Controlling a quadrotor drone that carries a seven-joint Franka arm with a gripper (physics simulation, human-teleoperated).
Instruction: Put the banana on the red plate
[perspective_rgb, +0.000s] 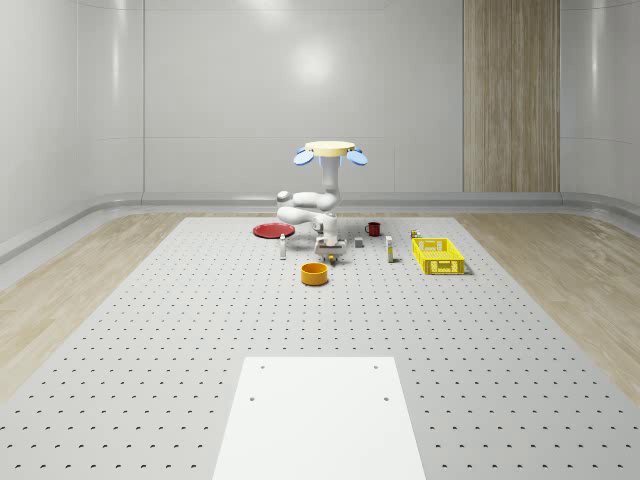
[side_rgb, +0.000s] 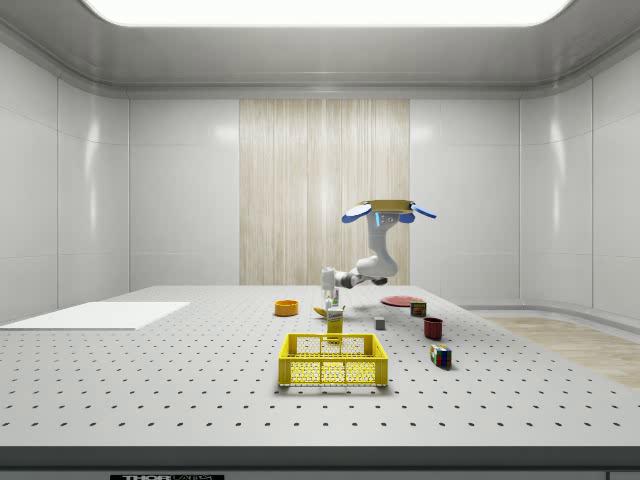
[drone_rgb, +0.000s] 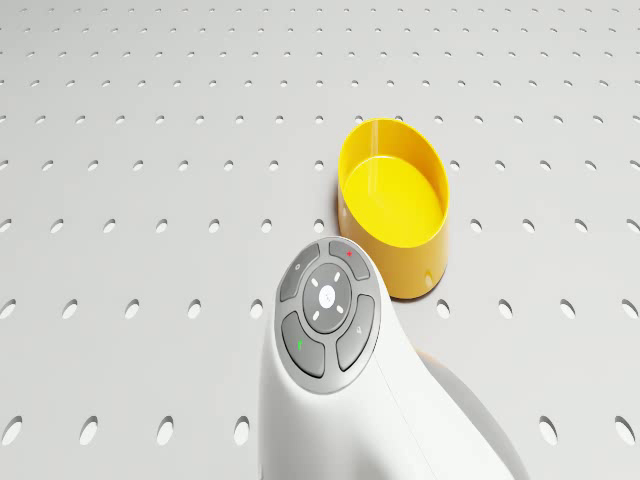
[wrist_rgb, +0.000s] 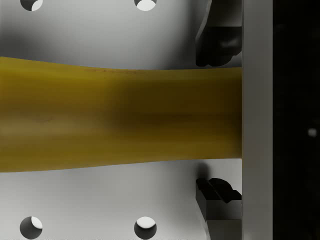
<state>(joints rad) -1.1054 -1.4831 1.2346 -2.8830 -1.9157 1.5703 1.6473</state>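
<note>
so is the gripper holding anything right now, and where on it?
Cannot be told. In the wrist view the banana runs between the fingers, about mid-length, but contact isn't visible. The drone hovers over the table.

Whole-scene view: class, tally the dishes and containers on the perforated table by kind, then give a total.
Red plate: 1
Yellow bowl: 1
Dark red mug: 1
Yellow crate: 1
Total: 4
</note>
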